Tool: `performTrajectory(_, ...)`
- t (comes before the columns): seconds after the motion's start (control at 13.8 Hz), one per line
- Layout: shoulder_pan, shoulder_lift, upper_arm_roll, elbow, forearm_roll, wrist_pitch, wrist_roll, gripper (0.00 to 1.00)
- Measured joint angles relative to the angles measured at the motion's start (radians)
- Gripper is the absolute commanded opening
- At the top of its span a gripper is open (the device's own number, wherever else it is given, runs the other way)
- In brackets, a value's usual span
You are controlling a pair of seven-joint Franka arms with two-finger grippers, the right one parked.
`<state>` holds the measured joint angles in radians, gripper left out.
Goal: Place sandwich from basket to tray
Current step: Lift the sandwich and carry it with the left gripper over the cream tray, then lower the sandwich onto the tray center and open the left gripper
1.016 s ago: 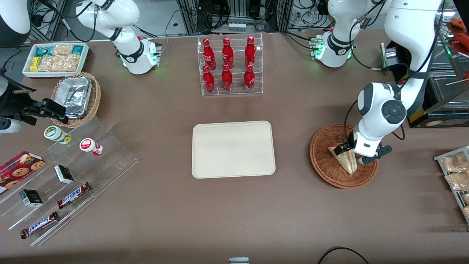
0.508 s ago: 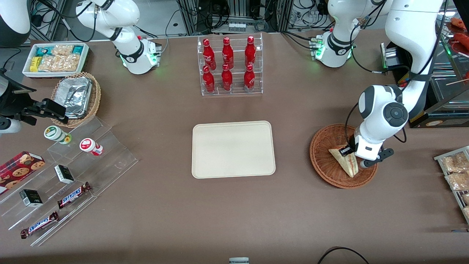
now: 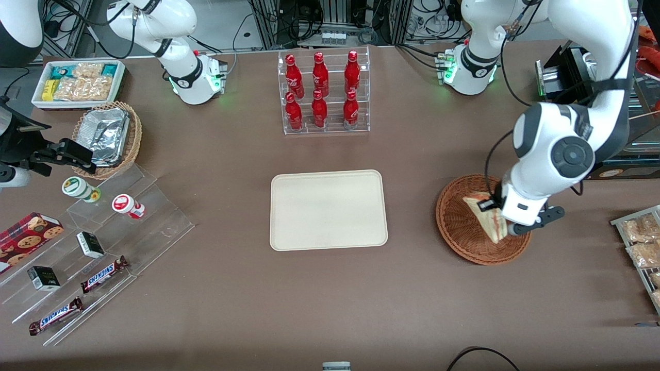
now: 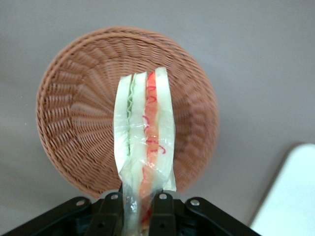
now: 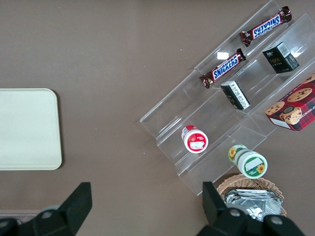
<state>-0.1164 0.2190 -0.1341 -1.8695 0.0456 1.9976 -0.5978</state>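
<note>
Above the basket (image 3: 464, 234), the claw (image 4: 139, 206) pinches the sandwich (image 4: 145, 132), pointing away lengthwise.

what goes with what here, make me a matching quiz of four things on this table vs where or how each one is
Things:
1. sandwich
2. basket
3. tray
4. red bottles

States:
A. standing in a clear rack, farther from the front camera than the tray
B. clamped in the gripper, raised above the wicker
C. cream, flat, nothing on it
D. round, reddish-brown, under the working arm

Pairs: 1-B, 2-D, 3-C, 4-A
</note>
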Motion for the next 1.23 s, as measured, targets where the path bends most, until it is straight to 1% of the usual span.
performTrajectory(0.36,-0.216,0.05,-0.009,0.093,0.0,-0.026,-0.041,0.02)
performTrajectory(0.51,-0.297,0.1,-0.01,0.139,0.0,-0.025,-0.045,0.02)
performTrajectory(0.65,-0.368,0.179,-0.01,0.206,0.0,-0.024,-0.059,0.02)
performTrajectory(0.94,-0.463,0.346,-0.01,0.34,0.0,-0.019,-0.104,0.02)
performTrajectory(1.23,-0.527,0.431,-0.009,0.418,0.0,0.027,-0.137,0.03)
